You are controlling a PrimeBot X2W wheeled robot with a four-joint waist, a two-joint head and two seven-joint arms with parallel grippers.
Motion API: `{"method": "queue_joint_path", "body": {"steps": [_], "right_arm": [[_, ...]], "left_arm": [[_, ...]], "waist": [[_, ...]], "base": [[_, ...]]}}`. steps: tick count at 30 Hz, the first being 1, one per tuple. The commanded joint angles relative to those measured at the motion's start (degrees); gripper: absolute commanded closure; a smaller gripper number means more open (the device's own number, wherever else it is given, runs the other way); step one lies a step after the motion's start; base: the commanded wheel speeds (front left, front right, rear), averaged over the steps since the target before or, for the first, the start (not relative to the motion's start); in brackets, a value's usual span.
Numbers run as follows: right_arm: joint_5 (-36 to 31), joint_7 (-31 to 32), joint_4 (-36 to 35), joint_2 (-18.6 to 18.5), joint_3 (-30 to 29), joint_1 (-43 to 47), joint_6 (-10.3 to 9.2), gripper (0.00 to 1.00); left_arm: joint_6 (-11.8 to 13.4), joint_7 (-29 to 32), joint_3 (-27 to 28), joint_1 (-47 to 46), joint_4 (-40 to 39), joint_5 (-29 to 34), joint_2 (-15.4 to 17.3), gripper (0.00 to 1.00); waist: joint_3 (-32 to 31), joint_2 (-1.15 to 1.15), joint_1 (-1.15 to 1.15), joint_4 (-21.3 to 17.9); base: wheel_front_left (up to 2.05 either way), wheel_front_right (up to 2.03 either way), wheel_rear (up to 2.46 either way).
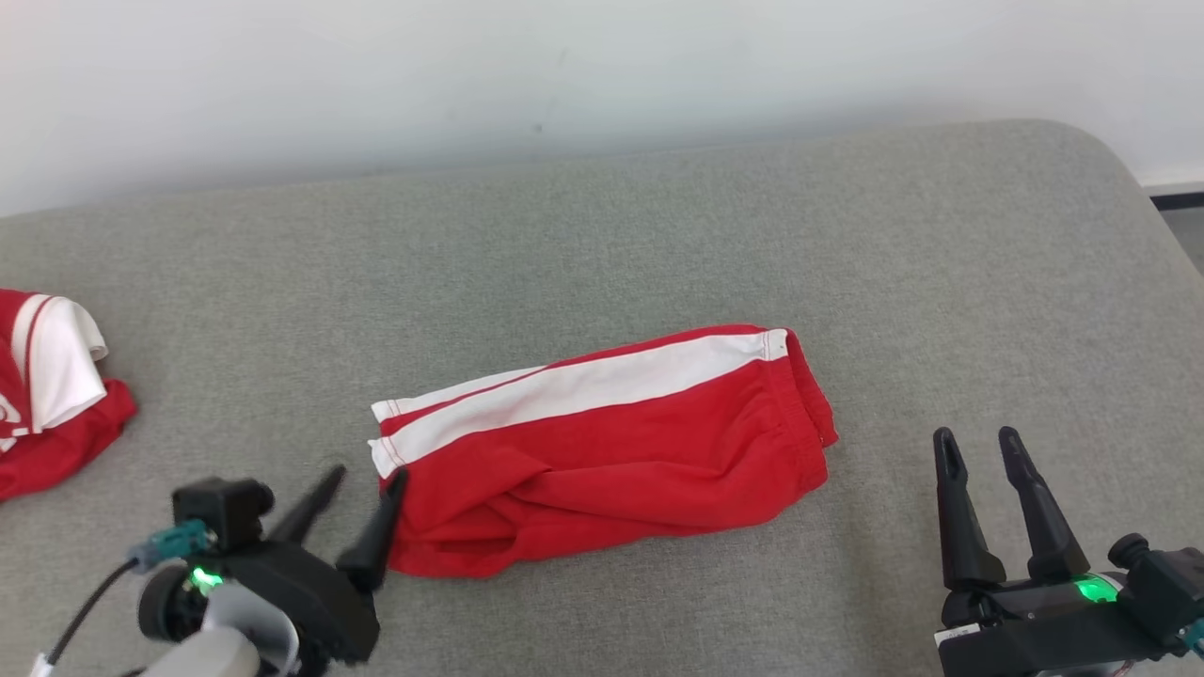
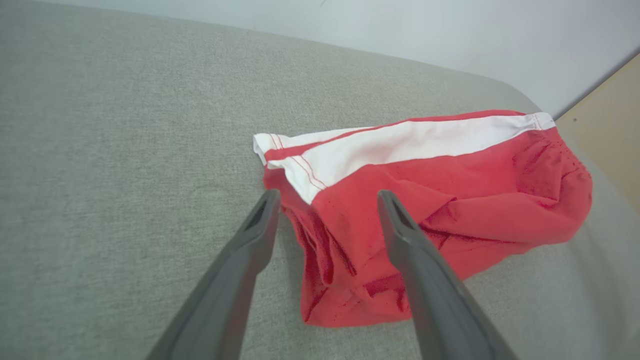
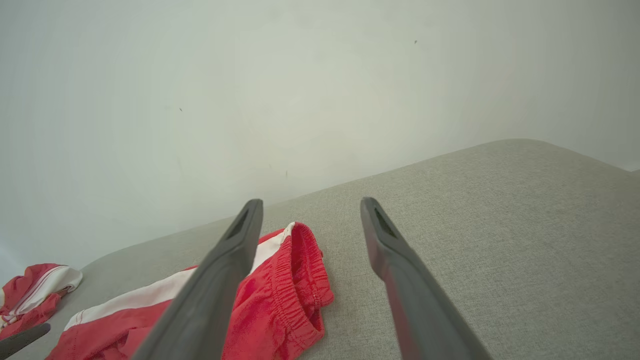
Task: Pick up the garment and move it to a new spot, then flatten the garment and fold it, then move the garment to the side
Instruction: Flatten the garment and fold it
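Left gripper and right gripper both spread and empty; red shorts lie folded at mid-frame

Your widest thing is the grey padded surface, which runs across the head view under a pale wall. The shorts lie at its centre, doubled over and slanting up toward the right, with a white side stripe and the waistband at the right end. A second red-and-white garment sits bunched at the left edge, well apart. At lower left, your left gripper has one finger at the shorts' hem end and grips nothing. At lower right, your right gripper waits near the waistband. Expect light, limp cloth that sags and comes unfolded if you lift one layer. Pinch all layers, at the hem end and the waistband end.
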Motion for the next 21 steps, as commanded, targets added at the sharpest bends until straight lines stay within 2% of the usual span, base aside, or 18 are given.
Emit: {"method": "queue_joint_path", "body": {"steps": [1,3,4,7,15,21], "right_arm": [[-0.3,-0.1,-0.1,-0.3,-0.1,0.0,0.03,0.0],[-0.4,-0.1,-0.3,-0.3,-0.5,0.3,0.03,0.0],[-0.6,-0.1,-0.4,-0.3,-0.8,0.5,0.03,0.0],[-1.0,-0.1,-0.5,-0.1,-1.0,1.0,0.03,0.0],[-3.0,-0.1,-0.8,0.7,-2.1,1.7,0.03,0.0],[-4.2,-0.1,-1.0,1.7,-3.4,2.5,0.03,0.0]], "left_arm": [[0.6,-0.3,1.9,1.0,-0.3,1.8,-0.4,0.0],[1.4,-0.3,7.1,2.5,-1.7,6.1,-1.4,0.0],[1.9,-0.2,12.9,5.2,-3.6,10.9,-2.7,0.0],[1.5,-0.2,21.3,9.0,-7.2,18.2,-5.3,0.0],[1.8,-0.2,37.2,19.3,-15.6,36.1,-12.3,0.0],[-0.2,-0.2,44.7,25.9,-19.4,44.8,-17.7,0.0]], "waist": [[-0.7,0.0,0.0,0.6],[-1.3,0.0,0.0,1.2],[-2.0,0.0,0.0,1.8],[-2.8,0.0,0.0,2.7],[-4.1,0.0,0.0,4.4],[-4.2,0.0,0.0,5.3]], "base": [[0.0,0.0,0.0],[0.0,0.0,0.0],[0.0,0.0,0.0],[0.0,0.0,0.0],[0.0,0.0,0.0],[0.0,0.0,0.0]]}}
